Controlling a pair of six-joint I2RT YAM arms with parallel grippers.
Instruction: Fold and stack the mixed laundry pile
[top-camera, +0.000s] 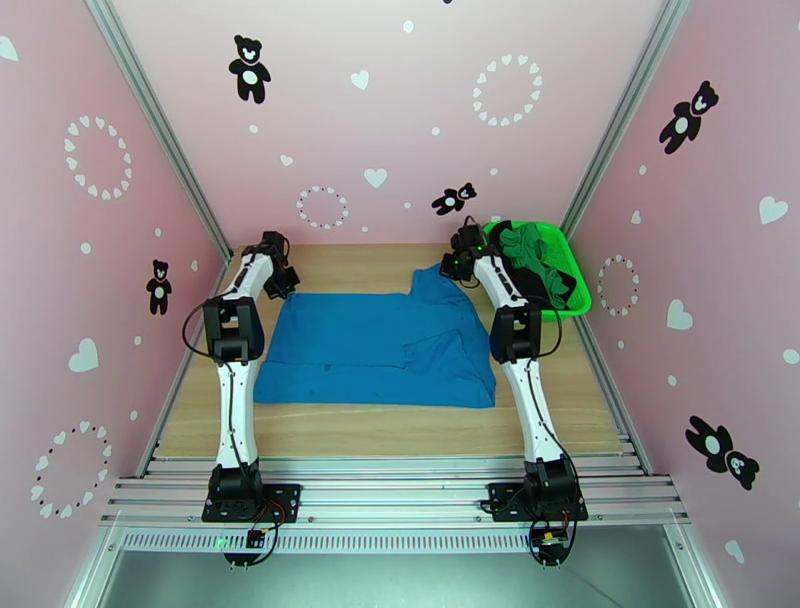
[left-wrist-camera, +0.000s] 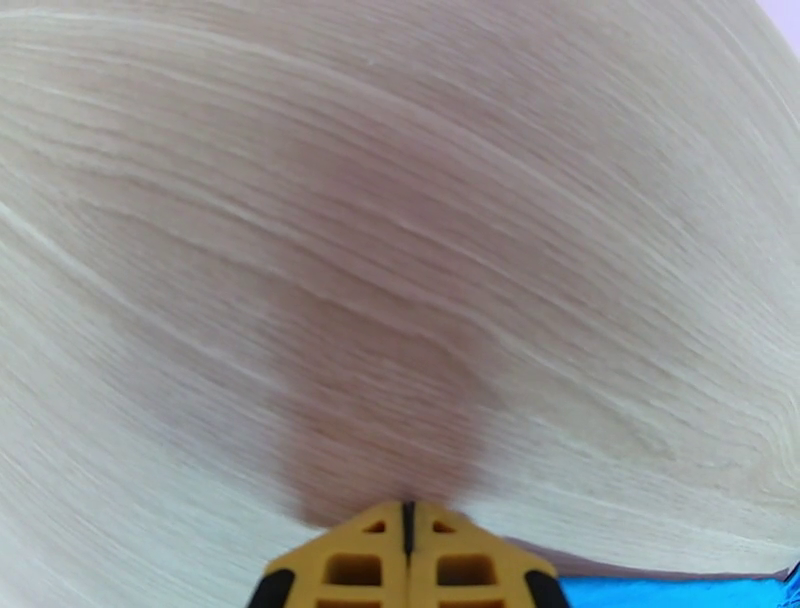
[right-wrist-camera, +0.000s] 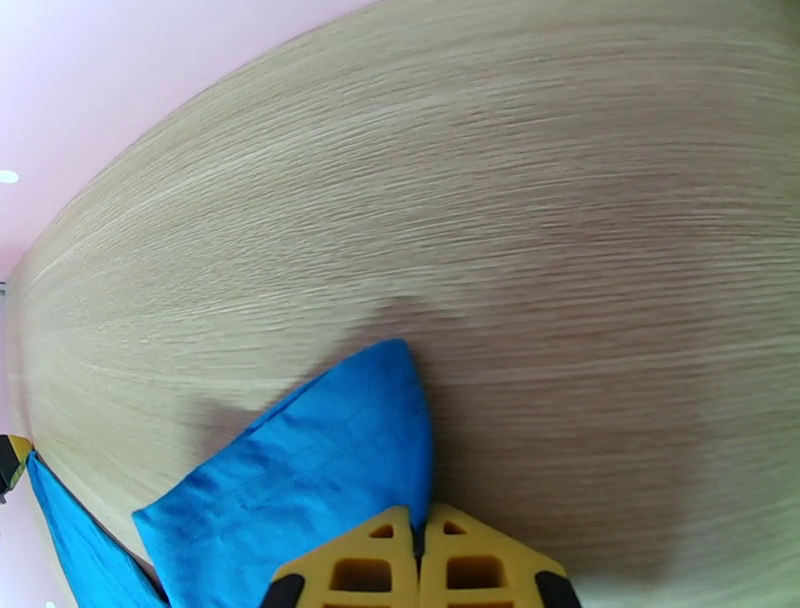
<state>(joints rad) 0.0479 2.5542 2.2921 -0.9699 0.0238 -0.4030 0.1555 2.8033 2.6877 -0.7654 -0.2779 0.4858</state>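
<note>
Starting at the left: the left gripper (left-wrist-camera: 408, 520), jaws pressed together, sits at the far left corner of the blue T-shirt (top-camera: 370, 345), spread flat on the table (top-camera: 380, 430) between the arms. The right gripper (right-wrist-camera: 420, 525) is closed too, blue cloth edge touching its fingertips (pinched or not, cannot tell). The green garment (top-camera: 525, 245) and black garment (top-camera: 542, 282) lie heaped in the mesh basket (top-camera: 578, 292), far right.

Item 1: blue T-shirt (top-camera: 370, 350), right edge just left of the right arm (top-camera: 512, 320), mid-frame in my top view.
Item 2: same shirt on the right wrist camera, cut off at the bottom edge. I can't tell whether the right gripper (right-wrist-camera: 418, 515) pinches it.
Item 3: green garment (top-camera: 520, 245) and black garment (top-camera: 545, 285), tangled in the basket (top-camera: 584, 296), outlines unreadable.
Item 4: left gripper (left-wrist-camera: 408, 508), body cropped by the bottom edge.
</note>
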